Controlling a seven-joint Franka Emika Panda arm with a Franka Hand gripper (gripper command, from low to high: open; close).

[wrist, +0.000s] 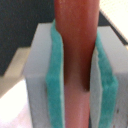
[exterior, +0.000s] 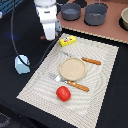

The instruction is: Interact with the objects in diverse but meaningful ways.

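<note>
In the wrist view my gripper (wrist: 75, 85) is shut on a reddish-brown sausage-like stick (wrist: 75, 30), clamped between its teal pads (wrist: 54, 80). In the exterior view the gripper (exterior: 48, 36) hangs above the far left corner of the placemat (exterior: 35, 82); the stick's end shows just left of its fingers. A yellow block (exterior: 67, 40) lies just to the exterior view's right of the gripper. A red tomato-like ball (exterior: 63, 93) sits near the mat's front. A pale blue carton (exterior: 21, 63) stands on the dark table to the left of the mat.
A tan plate (exterior: 73, 68) lies mid-mat, with an orange-handled fork (exterior: 72, 83) in front of it and an orange-handled knife (exterior: 90, 61) behind. Two grey pots (exterior: 70, 11) (exterior: 96, 13) stand on a brown board at the back. A cable runs past the carton.
</note>
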